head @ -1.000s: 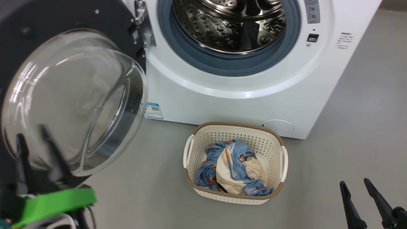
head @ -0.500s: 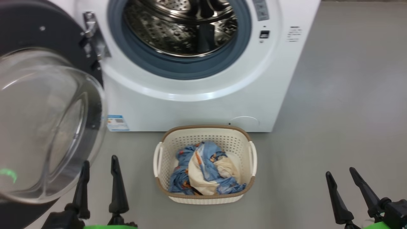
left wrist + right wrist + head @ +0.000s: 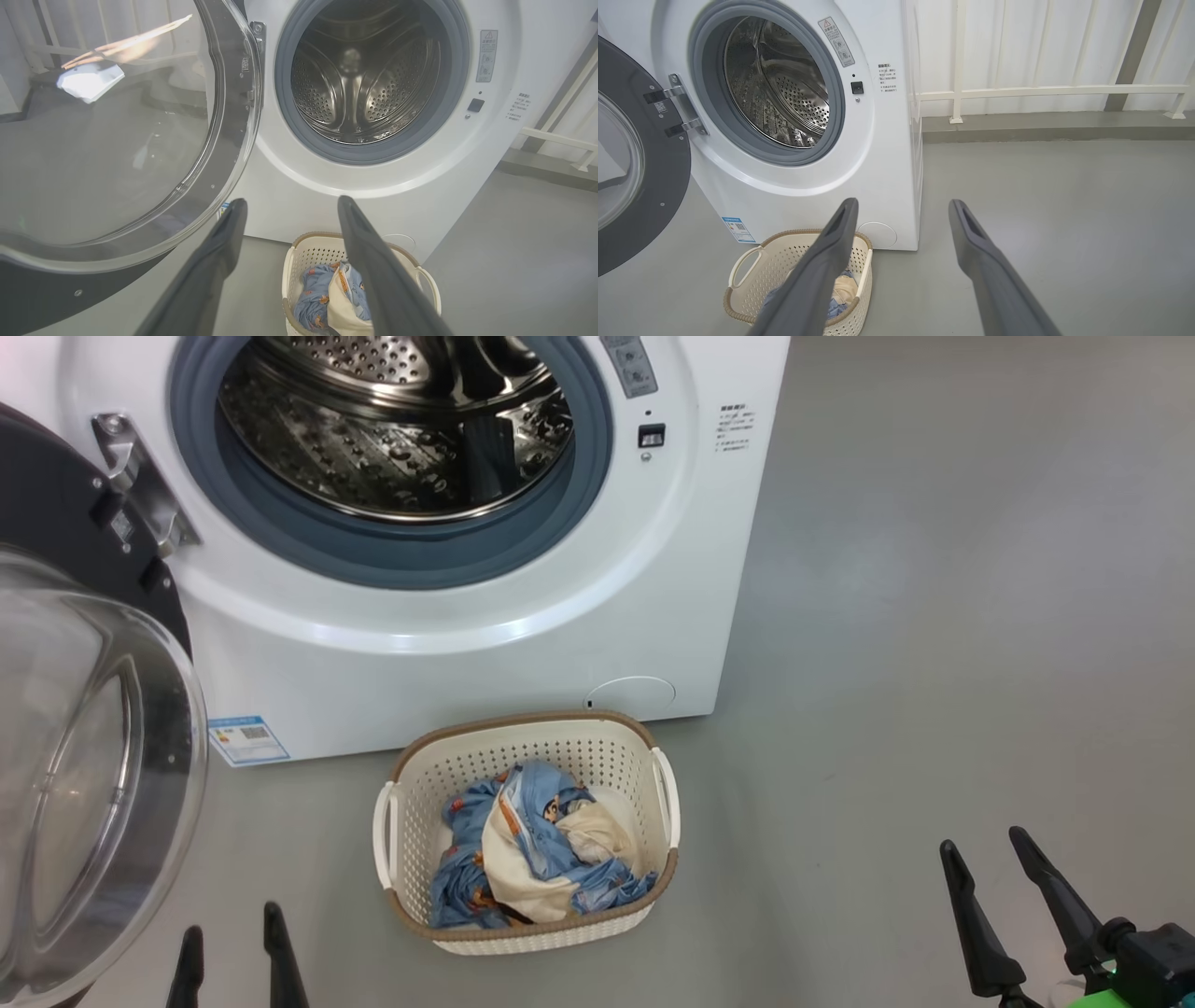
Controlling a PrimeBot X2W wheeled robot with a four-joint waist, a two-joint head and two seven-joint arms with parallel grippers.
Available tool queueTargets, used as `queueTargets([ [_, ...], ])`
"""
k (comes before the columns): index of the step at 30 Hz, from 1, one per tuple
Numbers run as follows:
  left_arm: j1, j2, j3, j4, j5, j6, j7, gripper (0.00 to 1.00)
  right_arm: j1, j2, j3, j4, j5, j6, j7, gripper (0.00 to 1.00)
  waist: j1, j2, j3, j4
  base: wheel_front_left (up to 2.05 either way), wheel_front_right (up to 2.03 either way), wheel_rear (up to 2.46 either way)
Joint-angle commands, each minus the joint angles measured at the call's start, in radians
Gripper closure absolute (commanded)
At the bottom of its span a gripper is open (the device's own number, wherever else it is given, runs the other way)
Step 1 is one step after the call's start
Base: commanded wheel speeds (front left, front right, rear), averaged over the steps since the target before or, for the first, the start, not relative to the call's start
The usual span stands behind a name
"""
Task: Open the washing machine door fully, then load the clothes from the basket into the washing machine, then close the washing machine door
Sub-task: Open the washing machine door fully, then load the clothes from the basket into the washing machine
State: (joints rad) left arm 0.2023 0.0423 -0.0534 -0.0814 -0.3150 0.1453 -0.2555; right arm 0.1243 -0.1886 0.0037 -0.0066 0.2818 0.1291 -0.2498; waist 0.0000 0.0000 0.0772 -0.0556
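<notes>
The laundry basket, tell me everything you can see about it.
The basket is a small cream rectangular tub, plastic by its look, with perforated walls, a brown woven-look rim and a white handle on each side. It stands upright on the grey floor, just in front of the washing machine, and holds a crumpled bundle of blue printed and cream clothes.
</notes>
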Motion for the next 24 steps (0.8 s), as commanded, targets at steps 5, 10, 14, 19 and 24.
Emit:
queueTargets([
  [5,0.029,0.008,0.05,-0.019,-0.007,-0.001,-0.006,0.0,0.015,-0.008,-0.004,-0.03,-0.018,0.002,-0.012,0.0,0.0,0.0,-0.029,0.007,0.0,0.0,0.0],
  [10,0.046,0.008,0.061,-0.009,0.005,-0.01,-0.006,0.0,0.023,0.0,-0.009,-0.029,-0.029,0.002,-0.012,0.0,0.0,0.0,-0.051,0.014,0.0,0.0,0.0],
  [14,0.055,0.008,0.069,-0.005,0.008,-0.009,-0.006,0.0,0.024,0.005,-0.005,-0.028,-0.033,0.002,-0.012,0.0,0.0,0.0,-0.06,0.016,0.0,0.0,0.0],
  [19,0.062,0.008,0.083,0.008,0.014,-0.002,-0.006,0.0,0.025,0.012,-0.001,-0.024,-0.035,0.002,-0.012,0.0,0.0,0.0,-0.071,0.017,0.0,0.0,0.0],
  [24,0.066,0.008,0.087,0.006,0.018,-0.005,-0.006,0.0,0.025,0.013,-0.001,-0.024,-0.035,0.002,-0.012,0.0,0.0,0.0,-0.076,0.018,0.0,0.0,0.0],
])
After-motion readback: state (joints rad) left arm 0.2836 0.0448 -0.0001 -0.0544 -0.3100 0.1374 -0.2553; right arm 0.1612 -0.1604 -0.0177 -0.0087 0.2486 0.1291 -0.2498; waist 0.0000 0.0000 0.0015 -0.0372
